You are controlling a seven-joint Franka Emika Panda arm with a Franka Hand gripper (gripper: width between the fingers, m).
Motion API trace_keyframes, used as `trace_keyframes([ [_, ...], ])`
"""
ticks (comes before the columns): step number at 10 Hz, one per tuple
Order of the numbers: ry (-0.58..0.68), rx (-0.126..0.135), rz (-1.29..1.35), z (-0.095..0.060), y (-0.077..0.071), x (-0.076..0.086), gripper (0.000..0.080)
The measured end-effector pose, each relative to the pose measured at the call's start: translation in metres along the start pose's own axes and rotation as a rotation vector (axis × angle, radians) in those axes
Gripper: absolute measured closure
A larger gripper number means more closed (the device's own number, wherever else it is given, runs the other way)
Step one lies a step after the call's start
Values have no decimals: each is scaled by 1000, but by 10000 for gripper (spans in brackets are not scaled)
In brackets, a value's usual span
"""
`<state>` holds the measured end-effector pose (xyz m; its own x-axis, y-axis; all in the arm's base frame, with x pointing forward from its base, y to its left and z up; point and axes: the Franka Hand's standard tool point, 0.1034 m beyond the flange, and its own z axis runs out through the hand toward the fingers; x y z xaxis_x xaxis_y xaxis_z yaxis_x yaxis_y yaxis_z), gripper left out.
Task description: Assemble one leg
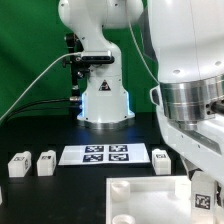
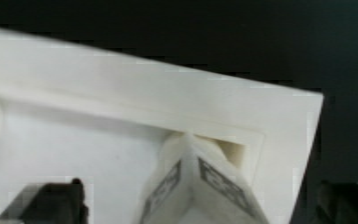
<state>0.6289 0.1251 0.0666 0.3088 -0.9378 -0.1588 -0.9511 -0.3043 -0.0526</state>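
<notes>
Leg step looked nearly done from my end. The small white boxy tagged leg [image 2: 201, 172] stood in a corner of the large white square tray-like tabletop [image 2: 87, 110], apparently seated; whether fully screwed in, I couldn't tell. Claw [image 2: 194, 205] straddled it, fingers [image 2: 51, 203] dark and blurred either side; contact unclear. Spare white legs [image 1: 20, 163] lay on the black worktop [image 1: 45, 195].

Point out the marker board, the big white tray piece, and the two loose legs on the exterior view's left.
marker board [image 1: 106, 154]: exterior view, centre of the board.
white tray piece [image 1: 140, 200]: exterior view, top surface.
outer leg [image 1: 20, 163]: exterior view, tagged face.
inner leg [image 1: 47, 161]: exterior view, tagged face.
</notes>
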Motion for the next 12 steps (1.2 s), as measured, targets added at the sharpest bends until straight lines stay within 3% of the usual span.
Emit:
trace_keyframes([
  [2, 0, 0, -161, 0, 0, 0, 150],
  [4, 58, -72, -564, -3, 0, 3, 150],
  [7, 62, -81, -833, -5, -1, 9, 150],
  [8, 64, -79, -783, -5, -1, 9, 240],
  [9, 64, -80, -788, -5, -1, 9, 426],
  [10, 64, -78, -768, -5, -1, 9, 426],
  [11, 66, -69, -597, -4, -1, 8, 508],
  [12, 68, -65, -498, -5, -1, 8, 508],
])
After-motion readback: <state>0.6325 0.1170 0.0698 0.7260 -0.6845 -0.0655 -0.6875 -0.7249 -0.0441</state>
